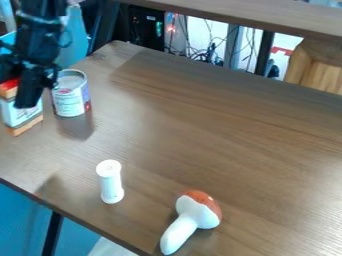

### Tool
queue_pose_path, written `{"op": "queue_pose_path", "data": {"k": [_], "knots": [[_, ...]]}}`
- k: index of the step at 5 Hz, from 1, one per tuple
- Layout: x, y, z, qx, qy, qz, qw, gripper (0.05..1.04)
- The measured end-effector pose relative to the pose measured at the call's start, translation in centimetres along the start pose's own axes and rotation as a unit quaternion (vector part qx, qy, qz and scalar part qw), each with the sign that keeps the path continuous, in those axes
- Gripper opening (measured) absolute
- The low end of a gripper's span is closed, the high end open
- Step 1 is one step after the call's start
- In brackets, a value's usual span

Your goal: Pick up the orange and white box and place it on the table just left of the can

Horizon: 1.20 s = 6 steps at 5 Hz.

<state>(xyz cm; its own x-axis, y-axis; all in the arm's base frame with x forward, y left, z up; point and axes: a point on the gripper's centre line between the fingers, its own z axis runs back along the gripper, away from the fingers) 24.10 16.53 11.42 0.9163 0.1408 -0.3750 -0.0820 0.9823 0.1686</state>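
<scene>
Box: white-and-teal, red-orange top, orange base, upright, partly hidden, by bench's upper-left edge | Can: cylindrical, pale label with red marks, metal rim, upright, just beside box, nearer bench's far-left corner

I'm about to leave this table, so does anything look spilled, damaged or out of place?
Mostly fine: I see no spill around the can or obvious damage. The toy mushroom lies on its side, its stem close to the table's near edge, and cables hang in a tangle behind.
</scene>
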Motion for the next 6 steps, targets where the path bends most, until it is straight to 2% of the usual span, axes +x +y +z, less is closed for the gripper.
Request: {"op": "queue_pose_path", "data": {"k": [1, 2, 3, 5, 6], "knots": [[0.7, 2.1, -2.9, -0.016, 0.001, 0.009, 0.9998, 0.410], [1.5, 2.2, -4.1, -0.036, -0.006, -0.009, 0.9993, 0.410], [2.1, 1.9, -4.4, -0.044, -0.017, -0.028, 0.9985, 0.410], [3.9, 1.4, -4.2, -0.056, -0.075, -0.062, 0.9937, 0.410], [4.7, 1.9, -3.3, -0.049, -0.092, -0.060, 0.9928, 0.410]]}}
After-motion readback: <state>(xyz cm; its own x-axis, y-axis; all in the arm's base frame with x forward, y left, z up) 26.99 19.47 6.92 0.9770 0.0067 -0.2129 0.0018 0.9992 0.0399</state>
